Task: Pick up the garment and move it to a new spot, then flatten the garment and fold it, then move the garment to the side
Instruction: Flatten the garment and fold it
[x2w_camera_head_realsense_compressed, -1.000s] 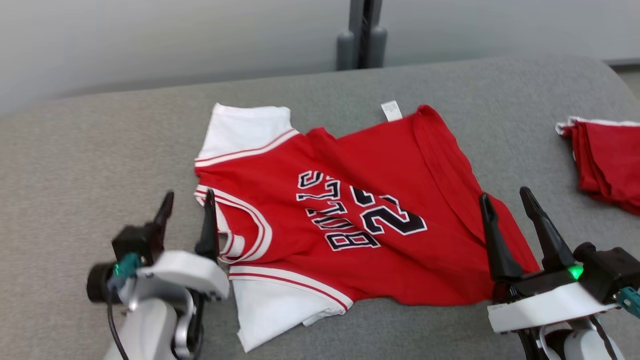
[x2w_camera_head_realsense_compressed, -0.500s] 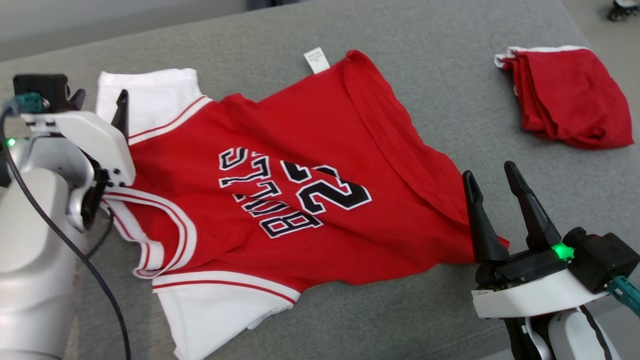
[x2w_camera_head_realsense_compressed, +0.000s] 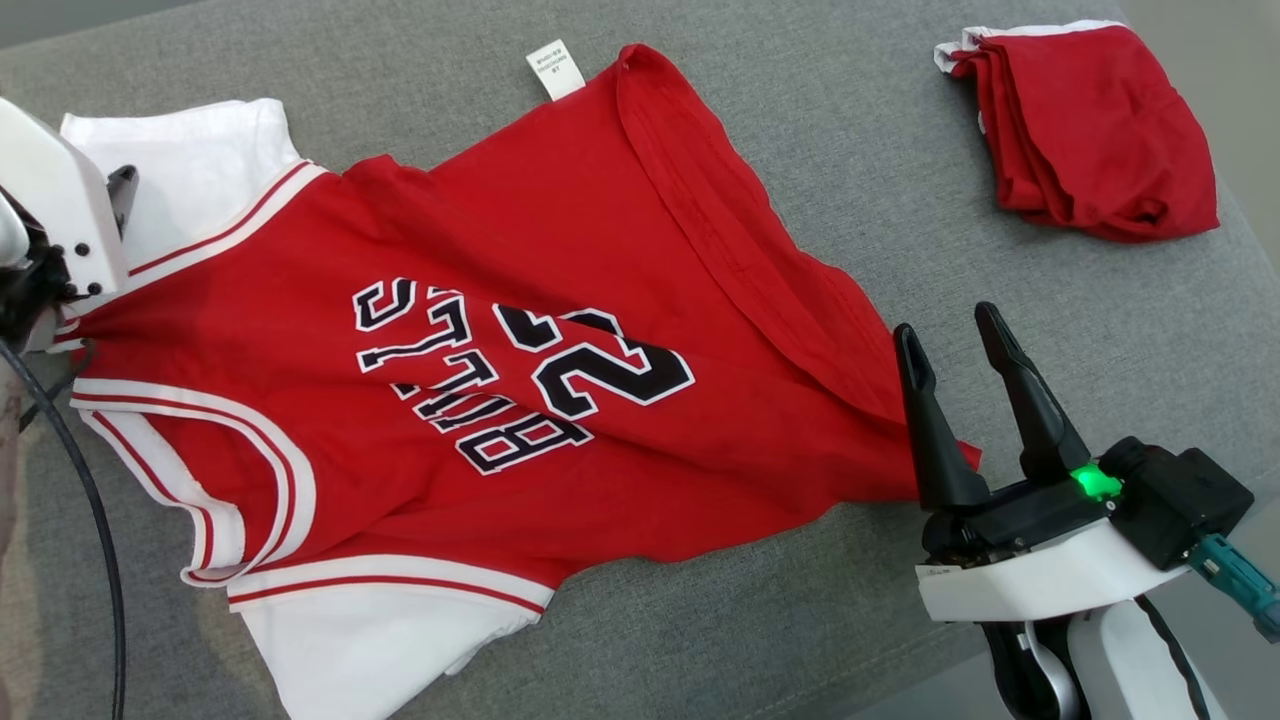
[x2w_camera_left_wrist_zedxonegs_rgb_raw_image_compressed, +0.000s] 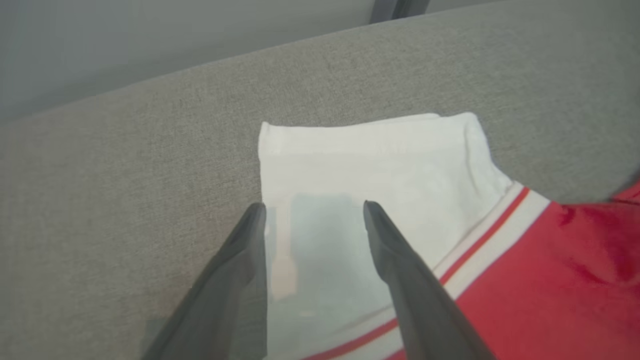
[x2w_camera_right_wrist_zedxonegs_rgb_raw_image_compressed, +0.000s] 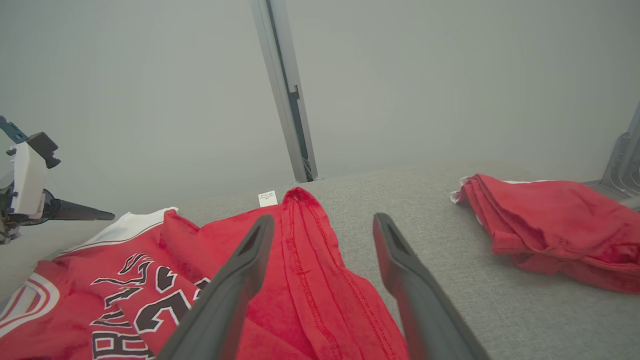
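Note:
The garment (x2w_camera_head_realsense_compressed: 480, 330), a red jersey with white sleeves and "BULLS 23" on it, lies spread but wrinkled on the grey padded table (x2w_camera_head_realsense_compressed: 800, 620). My left gripper (x2w_camera_left_wrist_zedxonegs_rgb_raw_image_compressed: 314, 205) hovers open over the far white sleeve (x2w_camera_left_wrist_zedxonegs_rgb_raw_image_compressed: 370, 160), its fingers astride the sleeve's left edge. In the head view its white housing (x2w_camera_head_realsense_compressed: 50, 215) shows at the left border. My right gripper (x2w_camera_head_realsense_compressed: 945, 322) stands open at the jersey's right hem corner with nothing between its fingers. The right wrist view has those fingers (x2w_camera_right_wrist_zedxonegs_rgb_raw_image_compressed: 240, 270) above the folded hem (x2w_camera_right_wrist_zedxonegs_rgb_raw_image_compressed: 310, 250).
A second red garment (x2w_camera_head_realsense_compressed: 1090, 130) lies folded at the table's far right, also in the right wrist view (x2w_camera_right_wrist_zedxonegs_rgb_raw_image_compressed: 550, 225). The table's right edge (x2w_camera_head_realsense_compressed: 1240, 230) runs just past it. A grey wall post (x2w_camera_right_wrist_zedxonegs_rgb_raw_image_compressed: 285, 90) rises behind the table.
The head camera has tilted down and turned, shifting the whole picture. My left arm has reached from beside the neck opening up to the far white sleeve. The right gripper has held its place by the hem.

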